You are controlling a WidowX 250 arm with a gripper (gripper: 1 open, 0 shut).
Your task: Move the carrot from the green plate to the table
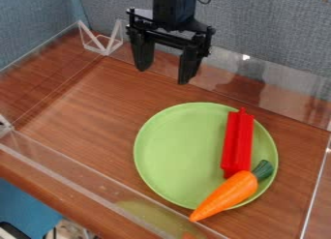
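Even soft light, slight blur, acrylic glare.

red block [235, 142] | long, upright-lying | clear wall bracket [96, 38] | far corner

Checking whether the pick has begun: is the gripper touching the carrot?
Apart. The camera view shows the open gripper hanging over bare table at the back, while the carrot lies on the green plate's front edge.

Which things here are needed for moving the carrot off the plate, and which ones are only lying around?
Needed:
- carrot, at the plate's near edge
- green plate
- table
- pincer, open, above the table

Lying around:
- red block on the plate
- clear wall bracket in the far corner
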